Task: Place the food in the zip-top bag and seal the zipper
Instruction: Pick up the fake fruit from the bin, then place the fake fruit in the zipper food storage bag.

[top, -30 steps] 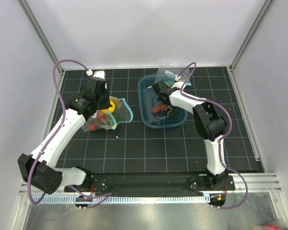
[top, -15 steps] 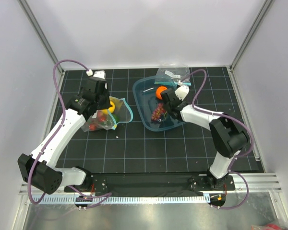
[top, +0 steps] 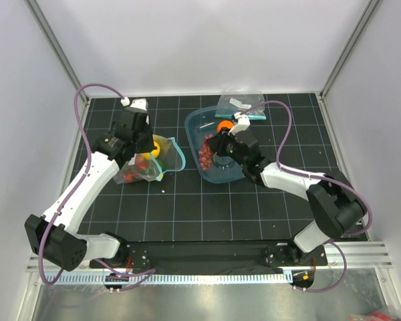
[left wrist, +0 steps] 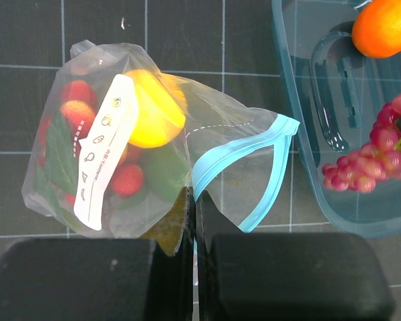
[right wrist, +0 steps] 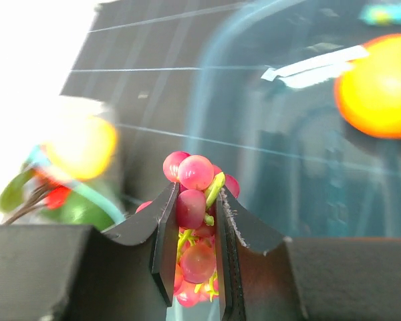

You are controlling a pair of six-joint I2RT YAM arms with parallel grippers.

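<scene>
Two pincers are busy. R pincer (right wrist: 195,204) is clamped on the grape bunch (right wrist: 195,172), hanging over the 9 o'clock side of the tub (left wrist: 314,27). L pincer (left wrist: 192,200) is pressed together on the edge of the zip-top bag (left wrist: 220,134), near the middle of the zipper's top lip.

The bag lies on the table (top: 187,207) at 9 o'clock of the tub, w/ lemon (left wrist: 150,110) & strawberries (left wrist: 127,179) inside. The orange (left wrist: 386,25) sits at the tub's 12 o'clock.

To do this well, I reckon L should lift the top lip so the mouth gapes. R then comes in low from 3 o'clock & lets go only once the grapes are past the strip.

Hard to tell: how wide the mouth gapes, & whether the dark green blob by the strawberries is the lime. In R wrist view the bag is blown out & blurred.
</scene>
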